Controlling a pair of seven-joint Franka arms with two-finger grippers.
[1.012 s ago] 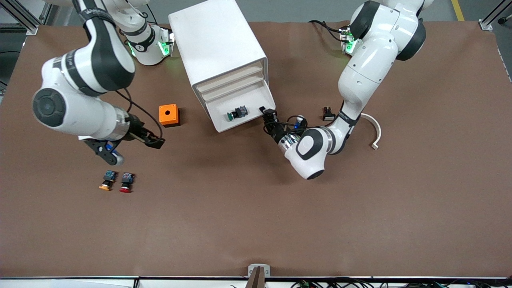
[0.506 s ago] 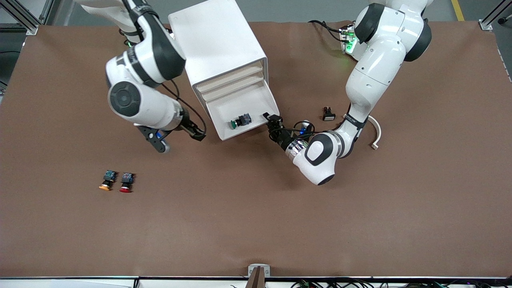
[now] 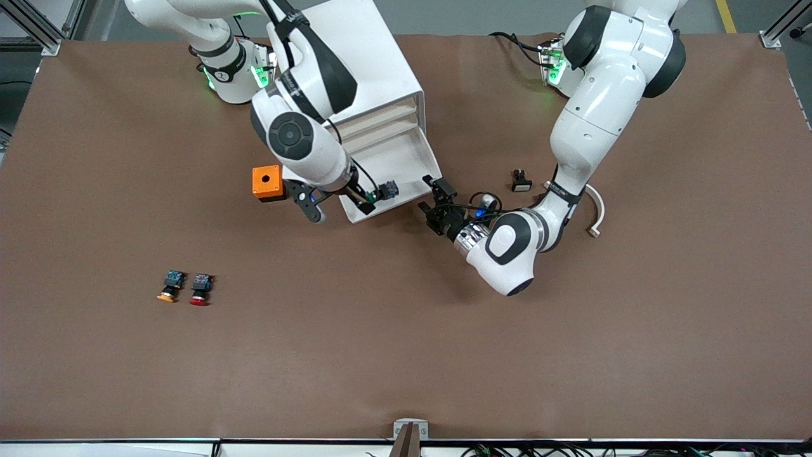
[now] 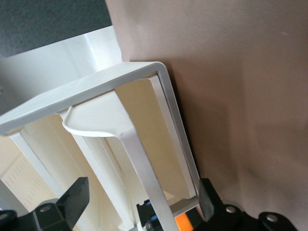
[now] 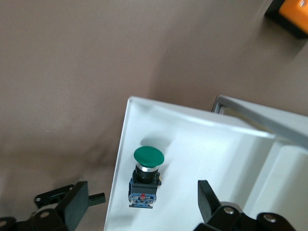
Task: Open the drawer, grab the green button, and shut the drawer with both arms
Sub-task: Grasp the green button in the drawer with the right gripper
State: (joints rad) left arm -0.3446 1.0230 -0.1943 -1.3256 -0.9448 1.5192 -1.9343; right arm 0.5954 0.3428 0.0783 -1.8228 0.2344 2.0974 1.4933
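Note:
The drawer [image 3: 406,165] stands pulled out of the white cabinet [image 3: 380,63]. In it lies the green-capped button [image 5: 147,175], on its side on the white floor [image 5: 202,144]. My right gripper [image 5: 142,202] hangs open over the drawer, with its fingers on either side of the button and not touching it. From the front, that right gripper [image 3: 370,198] covers only a small part of the button [image 3: 387,189]. My left gripper [image 3: 433,198] is open beside the drawer's corner, toward the left arm's end of the table. In its wrist view the drawer's rim [image 4: 144,163] runs between the open fingers of the left gripper [image 4: 139,197].
An orange box [image 3: 267,182] with a hole sits beside the cabinet, toward the right arm's end. A yellow-capped button [image 3: 169,285] and a red-capped button [image 3: 200,289] lie nearer the front camera. A small black part [image 3: 521,181] and a curved white piece [image 3: 596,209] lie by the left arm.
My right arm has swung across from the right arm's end of the table to above the drawer. My left gripper has opened, let go of the drawer's corner and backed off slightly.

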